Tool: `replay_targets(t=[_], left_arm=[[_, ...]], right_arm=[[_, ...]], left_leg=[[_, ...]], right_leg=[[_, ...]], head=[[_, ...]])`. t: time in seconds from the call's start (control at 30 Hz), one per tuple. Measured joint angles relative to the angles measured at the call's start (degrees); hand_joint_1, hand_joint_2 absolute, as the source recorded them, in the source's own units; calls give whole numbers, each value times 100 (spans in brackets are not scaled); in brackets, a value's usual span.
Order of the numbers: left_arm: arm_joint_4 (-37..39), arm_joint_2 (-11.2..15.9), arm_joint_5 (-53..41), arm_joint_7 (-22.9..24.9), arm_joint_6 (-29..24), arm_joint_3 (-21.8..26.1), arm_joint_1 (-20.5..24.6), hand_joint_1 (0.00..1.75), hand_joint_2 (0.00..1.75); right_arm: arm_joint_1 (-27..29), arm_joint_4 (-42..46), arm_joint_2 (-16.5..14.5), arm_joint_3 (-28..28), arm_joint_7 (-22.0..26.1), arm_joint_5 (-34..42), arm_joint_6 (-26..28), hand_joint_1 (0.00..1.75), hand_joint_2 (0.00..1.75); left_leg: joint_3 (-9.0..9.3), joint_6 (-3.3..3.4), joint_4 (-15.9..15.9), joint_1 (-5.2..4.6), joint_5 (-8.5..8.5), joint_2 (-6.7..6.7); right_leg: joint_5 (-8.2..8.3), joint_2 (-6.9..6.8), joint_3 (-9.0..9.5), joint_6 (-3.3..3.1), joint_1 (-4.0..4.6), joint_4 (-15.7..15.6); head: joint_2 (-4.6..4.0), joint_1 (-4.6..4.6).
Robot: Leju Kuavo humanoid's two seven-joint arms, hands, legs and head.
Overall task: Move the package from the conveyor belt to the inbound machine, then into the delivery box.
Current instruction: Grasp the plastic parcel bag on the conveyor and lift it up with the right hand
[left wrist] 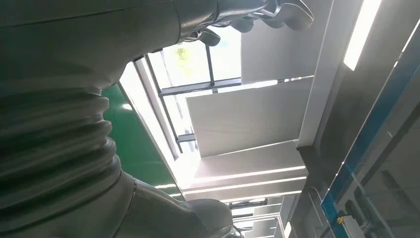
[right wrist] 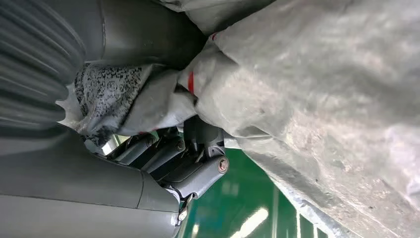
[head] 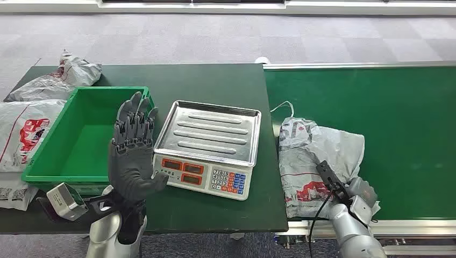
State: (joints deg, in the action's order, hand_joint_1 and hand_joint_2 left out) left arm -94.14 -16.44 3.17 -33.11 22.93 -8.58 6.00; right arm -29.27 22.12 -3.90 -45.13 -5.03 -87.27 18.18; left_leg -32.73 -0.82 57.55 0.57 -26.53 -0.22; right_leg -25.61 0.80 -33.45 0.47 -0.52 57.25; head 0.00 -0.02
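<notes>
The right hand (head: 359,194) grips the package (head: 317,156) on the conveyor belt (head: 398,107) — fingers clenched into its wrapping. The left hand (head: 132,153) is raised, fingers released — spread beside the scale (head: 209,148).

No legible text; scale (head: 207,148) keypad digits blurred.

head: high, down on table (head: 215,215) | left wrist: ceilingward | right wrist: close
</notes>
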Motion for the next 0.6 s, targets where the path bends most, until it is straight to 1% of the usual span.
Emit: replay_targets(t=[0.17, 0.23, 0.27, 0.33, 0.37, 0.4, 0.43, 0.5, 0.53, 0.6], left_arm=[[0, 0, -2, -5, 0, 4, -1, 0, 175], [2, 0, -9, -17, 0, 5, -1, 0, 175], [5, 0, -26, -41, -2, 9, -1, 0, 175], [13, 0, -84, -118, -16, 30, -4, 0, 175], [16, 0, -113, -159, -25, 51, -7, 0, 175], [18, 0, -138, -189, -32, 80, -13, 0, 175], [15, -1, -157, -209, -34, 112, -21, 0, 175], [5, -4, -180, -230, -33, 162, -36, 0, 175], [0, -6, -183, -233, -33, 173, -40, 0, 175], [-2, -7, -184, -234, -33, 176, -41, 0, 175]], right_arm=[[-1, 0, -6, 45, 1, 20, -29, 175, 175], [-2, 1, -17, 52, 115, 76, -68, 175, 175], [0, 14, -28, 60, 318, 179, -123, 175, 175], [41, 151, -96, 104, 1074, 564, -328, 175, 175], [103, 338, -171, 162, 1476, 798, -450, 175, 175], [205, 639, -280, 269, 1777, 1029, -562, 175, 175], [351, 1058, -420, 437, 1932, 1244, -640, 175, 175], [619, 1865, -662, 800, 1977, 1556, -700, 175, 175], [693, 2096, -727, 914, 1959, 1631, -699, 175, 175], [716, 2179, -751, 958, 1949, 1655, -697, 175, 175]], left_leg=[[0, 1, 0, 0, 0, 0], [-1, 1, 0, -1, 0, -1], [-2, 1, 0, -1, 0, -1], [-15, 1, 0, -1, 0, 1], [-23, 1, 0, -2, 0, 3], [-26, 0, 0, -3, 1, 4], [-27, 0, 0, -3, 4, 2], [-26, -1, 0, -2, 11, -4], [-30, -1, 0, -2, 14, -7], [-32, -2, 0, -2, 15, -8]], right_leg=[[0, -1, 2, 0, -1, 0], [1, -1, 3, 1, -1, 0], [1, -1, 4, 1, -1, 0], [3, 1, 1, 2, -3, 1], [3, 2, -3, 2, -4, 1], [4, 4, -8, 2, -5, 2], [4, 3, -15, 2, -6, 3], [4, -3, -27, 1, -7, 8], [4, -6, -31, 0, -7, 11], [4, -6, -33, 0, -7, 12]], head=[[0, 0], [0, 1], [0, 1], [0, 2], [0, 2], [0, 1], [0, -1], [0, -1], [0, -1], [0, 0]])
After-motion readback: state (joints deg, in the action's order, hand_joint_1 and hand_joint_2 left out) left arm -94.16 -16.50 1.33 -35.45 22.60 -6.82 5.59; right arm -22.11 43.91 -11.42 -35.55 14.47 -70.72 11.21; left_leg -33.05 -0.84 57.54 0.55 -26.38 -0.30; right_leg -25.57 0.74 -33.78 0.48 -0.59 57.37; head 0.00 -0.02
